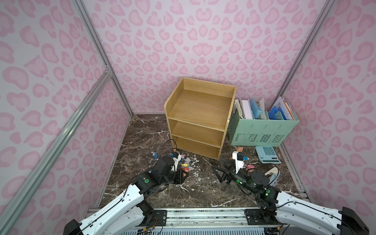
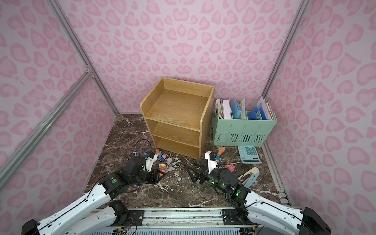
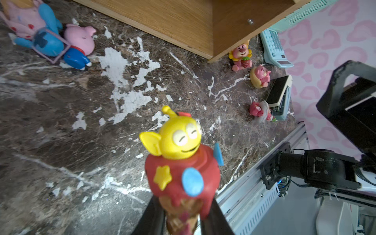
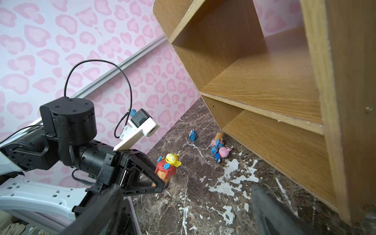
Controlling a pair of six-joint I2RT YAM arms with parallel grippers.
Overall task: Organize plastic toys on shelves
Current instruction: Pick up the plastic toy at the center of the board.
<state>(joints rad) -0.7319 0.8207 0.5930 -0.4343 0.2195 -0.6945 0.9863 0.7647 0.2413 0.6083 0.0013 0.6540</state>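
Ice-cream-cone toy [image 3: 179, 162] is pinched by its cone in the left gripper [image 3: 183, 215], in front of the shelves [image 1: 166, 110]; the right gripper [image 1: 216, 163] gapes wide, holding nothing. Other toys [image 3: 79, 38] lie at the shelves' foot; the file organizer [image 1: 262, 130] beside the shelves holds folders [image 1: 255, 108].

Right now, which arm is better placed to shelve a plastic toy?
Left: the left gripper grips the yellow-headed red ice-cream-cone toy; the right gripper is open and empty.
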